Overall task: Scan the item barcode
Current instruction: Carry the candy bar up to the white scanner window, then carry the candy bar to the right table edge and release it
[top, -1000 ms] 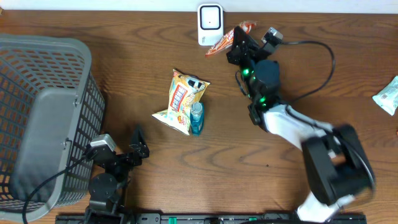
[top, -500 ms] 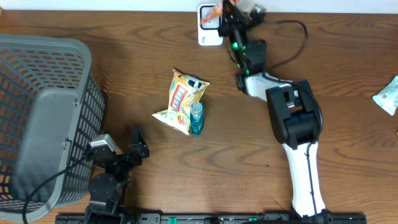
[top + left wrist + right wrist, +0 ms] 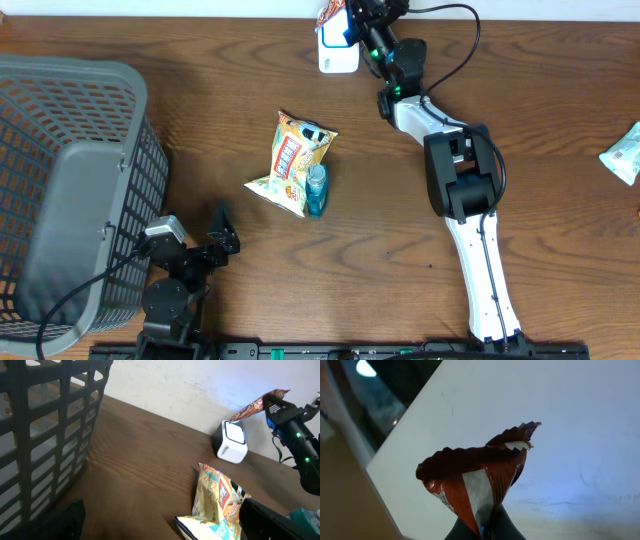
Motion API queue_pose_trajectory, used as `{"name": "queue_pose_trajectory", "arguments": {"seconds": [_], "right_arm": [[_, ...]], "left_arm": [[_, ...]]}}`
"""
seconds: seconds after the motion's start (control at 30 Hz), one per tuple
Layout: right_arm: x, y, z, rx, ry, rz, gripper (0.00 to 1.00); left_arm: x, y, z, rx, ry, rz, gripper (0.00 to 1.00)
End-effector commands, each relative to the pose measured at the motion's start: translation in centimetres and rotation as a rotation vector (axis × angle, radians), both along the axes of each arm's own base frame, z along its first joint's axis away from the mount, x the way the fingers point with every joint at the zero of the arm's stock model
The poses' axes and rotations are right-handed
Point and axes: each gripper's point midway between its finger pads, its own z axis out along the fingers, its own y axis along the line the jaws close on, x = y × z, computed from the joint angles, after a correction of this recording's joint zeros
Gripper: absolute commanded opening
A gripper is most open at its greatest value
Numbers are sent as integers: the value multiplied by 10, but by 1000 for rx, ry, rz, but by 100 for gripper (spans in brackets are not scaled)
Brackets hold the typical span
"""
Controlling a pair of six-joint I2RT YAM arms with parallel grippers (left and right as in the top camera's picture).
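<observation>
- The right end effector point(image 3: 352, 22) is clamping a red packet point(image 3: 475, 477) and holding it raised close over the white scanner point(image 3: 338, 48), which is sitting at the far edge of the table point(image 3: 560, 120).
- The left end effector point(image 3: 225, 228) is resting with its fingers wide apart, well away from the scanner and beside a grey basket point(image 3: 70, 180).
- A yellow snack bag point(image 3: 295, 160) and a blue bottle point(image 3: 316, 190) are lying touching each other, between the scanner and the left end effector.
</observation>
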Motion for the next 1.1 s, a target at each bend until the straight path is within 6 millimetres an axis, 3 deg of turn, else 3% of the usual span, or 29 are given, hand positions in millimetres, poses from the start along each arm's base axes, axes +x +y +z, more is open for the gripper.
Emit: {"name": "queue_pose_trajectory", "arguments": {"seconds": [0.0,0.13,0.3,0.43,0.6,0.77,0.9,1.07], "right_arm": [[-18,19,33,-139,-174,100,1],[-34,21,60,-216,-202,239,1],[-16,-12,73,-407,-36,180,1],[-10,-67,70,-696,190,-71,1],[-43,-170,70,-946,512,-380,1],[-85,-284,31,-1210,826,-557,1],[-103,-361,-25,-1339,1006,-552,1],[-139,-447,-104,-1288,1272,-543,1]], "left_arm": [[0,3,-15,21,40,15,98],[0,3,-15,21,40,15,98],[0,3,-16,21,40,15,98],[0,3,-16,21,41,15,98],[0,3,-16,21,41,15,98],[0,3,-15,21,40,15,98],[0,3,-15,21,40,15,98],[0,3,-16,21,41,15,98]]}}
